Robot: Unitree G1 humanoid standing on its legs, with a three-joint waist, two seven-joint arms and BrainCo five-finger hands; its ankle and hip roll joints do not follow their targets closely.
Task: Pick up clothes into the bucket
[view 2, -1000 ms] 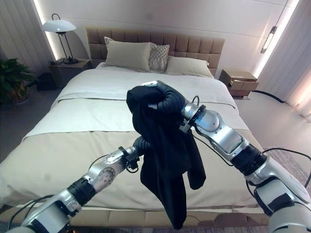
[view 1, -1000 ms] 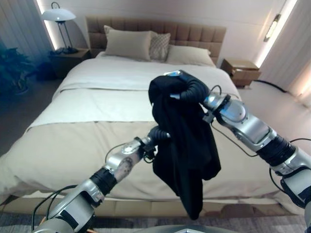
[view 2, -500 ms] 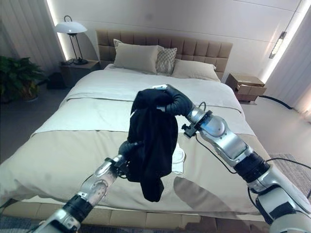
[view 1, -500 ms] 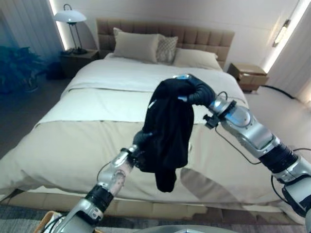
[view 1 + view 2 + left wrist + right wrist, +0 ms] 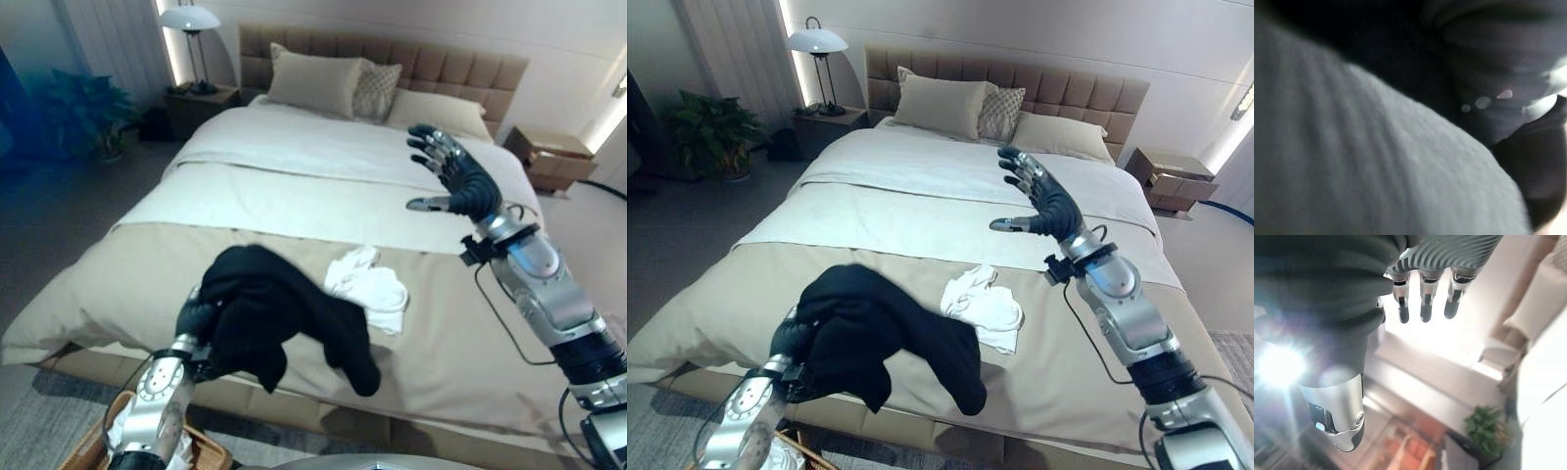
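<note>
1. Left eye view, nearest: woven basket (image 5: 98, 452) at the lower left edge on the floor, something white inside it; the left arm rises just beside it.
2. Left hand (image 5: 194, 318) is low at the foot of the bed, wrapped in the black garment (image 5: 269, 323). Its fingers are buried in the cloth, so whether they are curled or straight cannot be told. Left wrist view gives dark fabric (image 5: 1400, 58) right against the lens.
3. Black garment bunches over the left hand and trails toward the robot's right, its loose end hanging over the near edge of the bed (image 5: 118, 274).
4. Just beyond it, a crumpled white cloth (image 5: 367, 286) lies on the beige cover, near the black garment's far edge.
5. Right hand (image 5: 456, 178) is raised above the bed's right side, well apart from both cloths, fingers spread straight, thumb out, holding nothing. Right wrist view confirms straight fingers (image 5: 1422, 301).
6. Far: pillows (image 5: 313, 83) against a padded headboard (image 5: 470, 69), lamp (image 5: 191, 20) on the left nightstand, potted plant (image 5: 83, 113) beside it.
</note>
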